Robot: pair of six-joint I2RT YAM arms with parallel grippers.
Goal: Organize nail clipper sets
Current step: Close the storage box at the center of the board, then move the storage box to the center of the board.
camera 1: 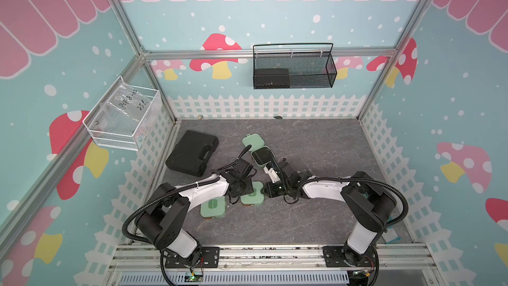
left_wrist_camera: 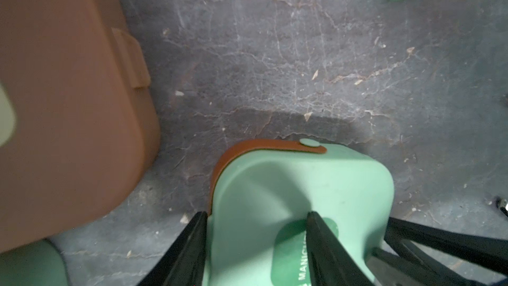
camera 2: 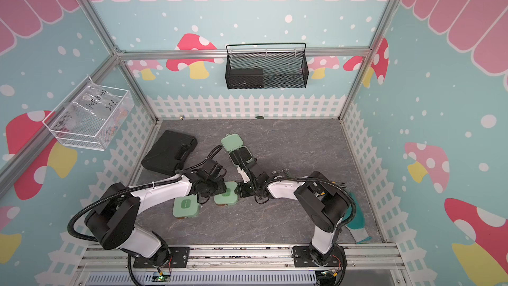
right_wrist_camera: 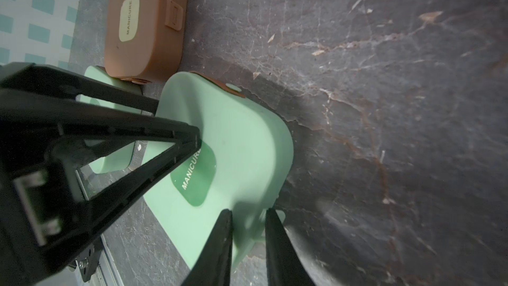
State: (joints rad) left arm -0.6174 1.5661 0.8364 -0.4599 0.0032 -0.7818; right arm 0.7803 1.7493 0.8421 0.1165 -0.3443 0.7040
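Left wrist view shows the left gripper (left_wrist_camera: 257,213) about half open over a closed mint case (left_wrist_camera: 302,182). One finger (left_wrist_camera: 192,243) stands just beside the case's side. The other is down on the lid at its dark green label (left_wrist_camera: 291,251), and the lid looks dented there. The fingers do not span the case. A brown strap (left_wrist_camera: 247,147) with a mint stud wraps one corner.

The right wrist view has the right gripper (right_wrist_camera: 248,211) at the edge of this case away from the strap. Its fingers are a little apart, with the rim and a small tab (right_wrist_camera: 279,214) between them. Whether they pinch it cannot be told.

In both top views the mint case lies on the grey floor (camera 1: 316,215) between the two wrists, toward the near middle. A second mint case (camera 1: 213,207), closed, lies just beside it on the left arm's side. The closed brown case (right_wrist_camera: 145,23) sits near both of them. It shows only in the wrist views.

Farther back, the open case (camera 1: 254,144) lies with its lid flat and its black insert showing. A larger black case (camera 1: 192,152) with a handle rests to its left, near the wall.
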